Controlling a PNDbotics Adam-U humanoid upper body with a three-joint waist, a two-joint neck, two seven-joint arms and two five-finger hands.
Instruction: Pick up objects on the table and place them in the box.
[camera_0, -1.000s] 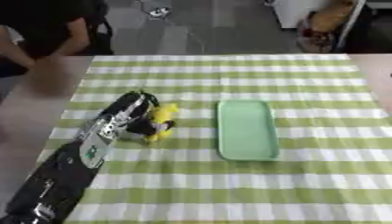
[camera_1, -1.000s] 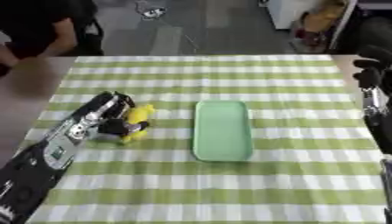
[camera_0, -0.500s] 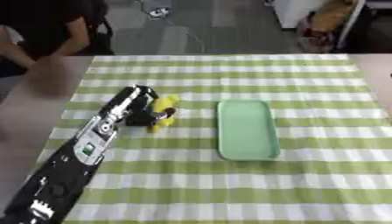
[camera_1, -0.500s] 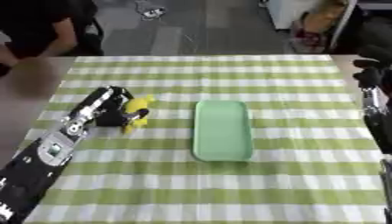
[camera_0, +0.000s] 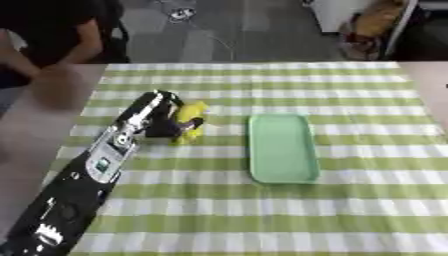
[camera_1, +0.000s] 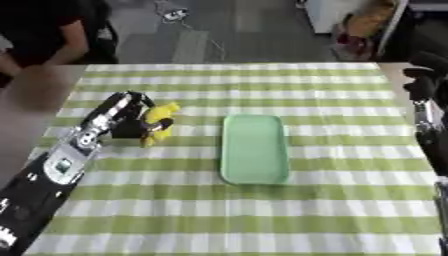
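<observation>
A small yellow toy-like object is at the left of the checked table, and my left hand has its fingers curled round it from the left. The left arm stretches in from the lower left corner. A light green shallow tray lies in the middle of the table, just right of the yellow object. My right hand shows only in the right eye view, at the right edge beside the table, fingers open with nothing in them.
A green and white checked cloth covers the table. A person sits at the far left corner, off the cloth. Beyond the far edge is grey floor with cables and a bag.
My left hand with the yellow object has risen a little.
</observation>
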